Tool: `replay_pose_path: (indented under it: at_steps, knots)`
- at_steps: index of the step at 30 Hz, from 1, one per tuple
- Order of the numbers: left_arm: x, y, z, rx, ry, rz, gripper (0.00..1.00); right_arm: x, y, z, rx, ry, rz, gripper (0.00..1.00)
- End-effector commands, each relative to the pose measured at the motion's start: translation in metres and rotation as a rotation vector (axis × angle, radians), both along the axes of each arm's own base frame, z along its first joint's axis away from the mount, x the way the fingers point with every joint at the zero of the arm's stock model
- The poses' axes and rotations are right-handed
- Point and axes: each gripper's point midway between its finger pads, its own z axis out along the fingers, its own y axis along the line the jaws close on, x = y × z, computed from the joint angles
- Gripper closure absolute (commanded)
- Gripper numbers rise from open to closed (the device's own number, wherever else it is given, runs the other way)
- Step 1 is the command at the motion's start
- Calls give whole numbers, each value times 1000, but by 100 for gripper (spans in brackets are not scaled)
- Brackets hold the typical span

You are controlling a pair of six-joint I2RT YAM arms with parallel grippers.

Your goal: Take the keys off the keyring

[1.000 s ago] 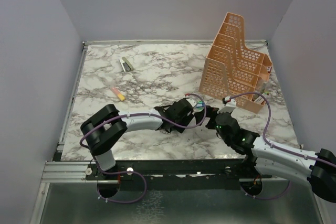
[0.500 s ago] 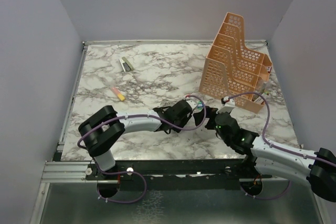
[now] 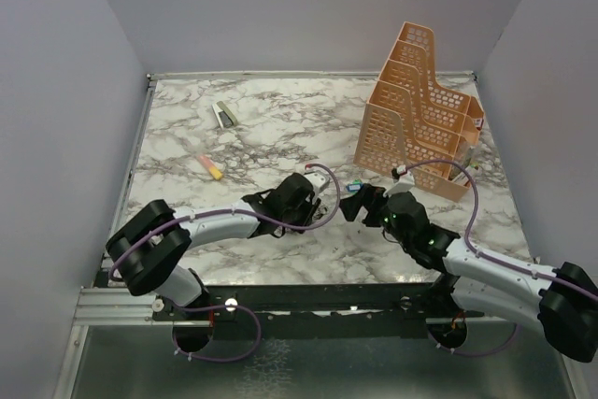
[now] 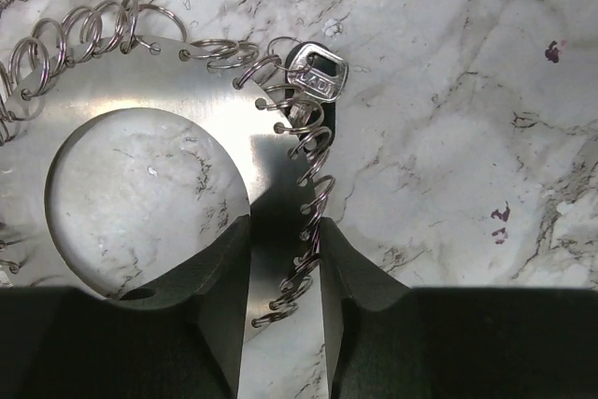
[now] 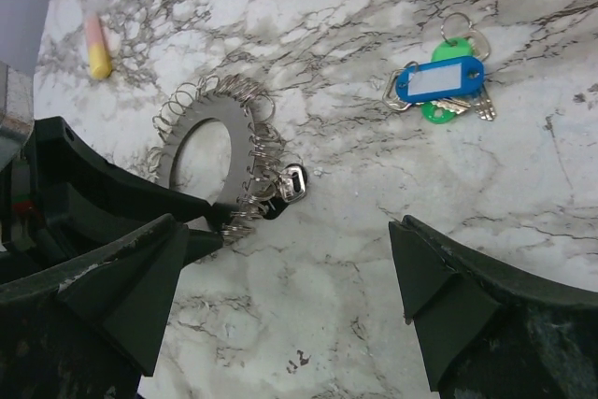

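Left claw [image 4: 283, 231] sits half-closed astride the keyring [image 4: 140, 77] rim, bottom centre of its view; can't tell if it's biting yet. Looks stiff, light, slippery, so pinch the flat rim. Key [image 4: 313, 74] flops upper centre. Right claw [image 5: 290, 296] gapes, empty.

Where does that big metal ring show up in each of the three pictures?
Top view: keyring low centre, mostly hidden under the left gripper.
Left wrist: keyring fills the upper left.
Right wrist: keyring left of centre.
Shared landmark: the left gripper straddling its rim.
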Motion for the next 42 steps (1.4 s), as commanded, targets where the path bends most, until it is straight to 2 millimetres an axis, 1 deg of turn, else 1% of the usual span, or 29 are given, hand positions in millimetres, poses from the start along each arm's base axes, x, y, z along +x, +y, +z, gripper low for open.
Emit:
replay_pose_path:
  at_steps: [1,6,10,12,14,15,18,20,21,26,34,39,42]
  knots:
    - [-4,-13,25,-135,-1,-28,75,-2,22,10,117,22,85,0]
    - [-3,-11,34,-164,-18,-19,77,3,35,9,159,52,125,1]
    - [-5,-8,33,-168,-14,-16,78,9,42,8,185,65,147,2]
    - [-3,-10,35,-185,-27,-15,78,11,46,6,183,73,165,3]
    - [-2,-9,33,-181,-24,-7,75,11,48,2,174,82,181,3]
    - [-1,-9,31,-180,-24,1,69,11,48,1,169,82,184,4]
    - [4,-11,29,-171,-25,20,56,11,43,-3,145,79,171,4]
    - [7,-15,30,-170,-20,24,50,9,39,-5,127,76,164,4]
    - [8,-18,30,-171,-20,23,48,12,34,-5,116,63,138,4]
    - [11,-27,22,-144,-7,19,48,11,19,-10,89,53,87,4]
    - [23,-25,7,-66,-24,65,48,10,10,-16,76,49,52,4]
    - [18,-23,-7,14,-14,55,45,11,9,-17,74,48,43,4]
    - [16,-15,-15,76,-12,66,43,11,9,-18,74,50,44,4]
